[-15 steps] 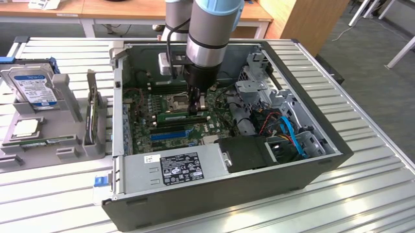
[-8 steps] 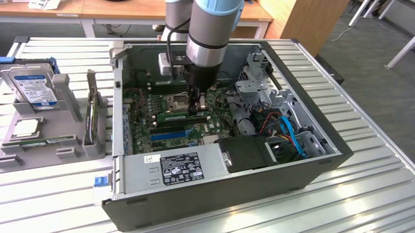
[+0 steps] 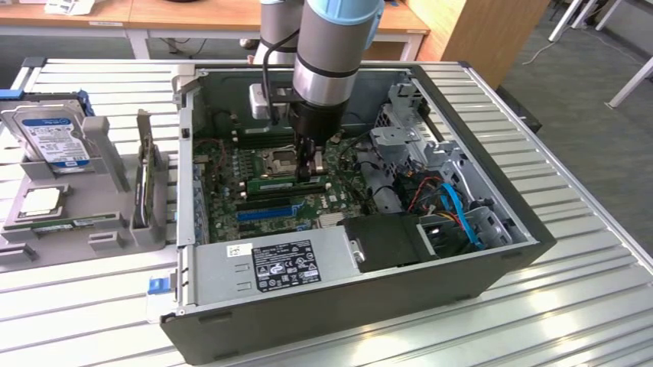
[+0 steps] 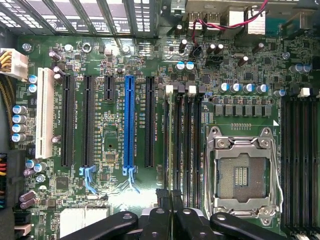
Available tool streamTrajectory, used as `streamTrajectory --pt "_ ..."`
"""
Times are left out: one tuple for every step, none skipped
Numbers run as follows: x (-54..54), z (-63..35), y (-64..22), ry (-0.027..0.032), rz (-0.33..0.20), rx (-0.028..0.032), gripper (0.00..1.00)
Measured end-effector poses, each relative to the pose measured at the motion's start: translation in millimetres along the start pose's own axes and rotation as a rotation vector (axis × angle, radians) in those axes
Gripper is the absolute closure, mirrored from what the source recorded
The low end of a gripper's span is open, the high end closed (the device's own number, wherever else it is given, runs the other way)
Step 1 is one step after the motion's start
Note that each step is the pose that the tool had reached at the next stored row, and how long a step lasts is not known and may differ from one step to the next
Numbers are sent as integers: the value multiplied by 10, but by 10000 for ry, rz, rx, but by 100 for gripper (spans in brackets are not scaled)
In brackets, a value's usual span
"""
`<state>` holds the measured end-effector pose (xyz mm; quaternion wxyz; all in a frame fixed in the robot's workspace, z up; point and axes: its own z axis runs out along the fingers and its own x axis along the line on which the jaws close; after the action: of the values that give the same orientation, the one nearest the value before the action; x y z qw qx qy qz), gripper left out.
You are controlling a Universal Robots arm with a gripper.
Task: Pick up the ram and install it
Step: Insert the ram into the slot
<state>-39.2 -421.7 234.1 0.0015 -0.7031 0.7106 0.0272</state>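
the pincer (image 3: 311, 170) is lowered into the open computer case (image 3: 490, 252) on the slatted tabletop (image 3: 582, 321) and is closed on the top edge of the ram (image 3: 281, 183) — the green stick stands on its long edge over the motherboard (image 4: 125, 65), between the empty cpu socket (image 4: 242, 175) and the blue slot (image 4: 129, 125). whether it is seated in a slot cannot be told — the fingertips (image 4: 161, 200) are seen pressed close together above the black memory slots (image 4: 187, 140).
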Motion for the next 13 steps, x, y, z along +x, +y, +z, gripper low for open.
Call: streamTrajectory --pt "0 0 0 1 0 -1 88" --pt "0 6 0 -3 0 1 88" --pt "0 13 -1 -3 0 2 88" --pt "1 17 -1 -1 0 0 88" --pt "1 17 -1 1 0 -1 88" --pt "1 17 0 2 0 -1 88" --pt "1 17 -1 2 0 -1 88" --pt "1 18 -1 1 0 -1 88" --pt "1 20 -1 -1 0 0 88" --pt "0 26 -1 -5 -1 2 88" --pt "1 29 -1 -3 0 1 88" --pt "1 29 -1 0 0 0 88" --pt "1 29 -1 0 0 0 88"
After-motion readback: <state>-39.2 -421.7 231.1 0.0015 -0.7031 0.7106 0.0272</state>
